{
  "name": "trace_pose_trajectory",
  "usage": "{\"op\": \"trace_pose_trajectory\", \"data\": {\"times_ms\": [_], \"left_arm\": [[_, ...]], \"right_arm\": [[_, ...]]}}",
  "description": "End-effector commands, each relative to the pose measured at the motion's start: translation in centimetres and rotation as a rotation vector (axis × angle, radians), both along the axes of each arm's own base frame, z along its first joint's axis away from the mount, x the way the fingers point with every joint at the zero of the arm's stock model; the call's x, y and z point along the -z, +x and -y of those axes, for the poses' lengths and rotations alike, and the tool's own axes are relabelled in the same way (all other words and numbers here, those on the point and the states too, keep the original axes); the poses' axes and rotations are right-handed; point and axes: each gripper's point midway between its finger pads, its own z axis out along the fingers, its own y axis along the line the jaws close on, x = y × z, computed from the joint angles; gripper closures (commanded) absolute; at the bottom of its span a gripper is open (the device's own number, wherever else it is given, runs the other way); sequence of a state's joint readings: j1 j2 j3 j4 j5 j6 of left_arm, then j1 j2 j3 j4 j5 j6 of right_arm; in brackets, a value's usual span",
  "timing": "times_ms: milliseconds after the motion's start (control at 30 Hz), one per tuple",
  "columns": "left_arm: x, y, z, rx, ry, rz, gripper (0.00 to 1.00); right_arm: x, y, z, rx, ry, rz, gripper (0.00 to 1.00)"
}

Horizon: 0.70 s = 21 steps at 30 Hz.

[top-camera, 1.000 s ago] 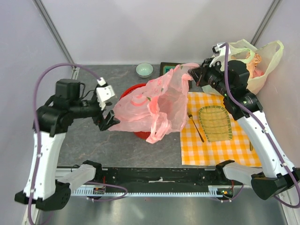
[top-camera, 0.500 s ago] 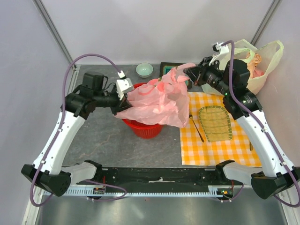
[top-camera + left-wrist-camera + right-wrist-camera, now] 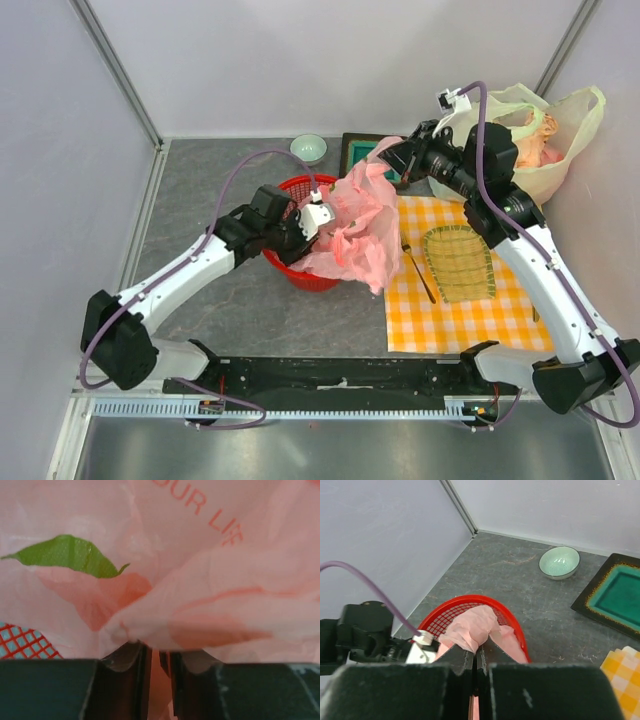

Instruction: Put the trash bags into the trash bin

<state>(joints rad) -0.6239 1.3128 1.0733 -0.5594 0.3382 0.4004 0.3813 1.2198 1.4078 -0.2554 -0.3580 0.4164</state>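
Jaws of the left gripper (image 3: 155,656) are pinching a fold of the pink trash bag (image 3: 362,215) low over the red mesh trash bin (image 3: 308,276); the right gripper (image 3: 476,656) is nipping its upper edge. Stuffing is seemingly underway: next, hanging plastic needs pushing inside.

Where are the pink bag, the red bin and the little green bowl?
pink bag (image 3: 362,215), overhead view, its crumpled middle.
red bin (image 3: 308,279), overhead view, its near mesh wall.
green bowl (image 3: 560,562), right wrist view, its inside.

Mid-scene: thin translucent pink plastic bag (image 3: 360,225), crinkly w/ slight sheen. round red plastic mesh bin (image 3: 312,277): smooth solid rim. grey tabletop (image 3: 200,190): matt, mottled.
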Motion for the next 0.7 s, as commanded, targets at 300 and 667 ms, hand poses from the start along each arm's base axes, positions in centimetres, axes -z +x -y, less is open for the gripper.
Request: {"op": "trace_pose_trajectory", "data": {"times_ms": [300, 667], "left_arm": [[-14.3, -1.9, -0.9, 0.067, -0.219, 0.158, 0.27], [-19.1, -4.3, 1.3, 0.353, -0.299, 0.354, 0.12]], "right_arm": [[-1.9, 0.2, -0.6, -0.018, 0.025, 0.061, 1.00], [-2.1, 0.3, -1.7, -0.048, 0.060, 0.059, 1.00]]}}
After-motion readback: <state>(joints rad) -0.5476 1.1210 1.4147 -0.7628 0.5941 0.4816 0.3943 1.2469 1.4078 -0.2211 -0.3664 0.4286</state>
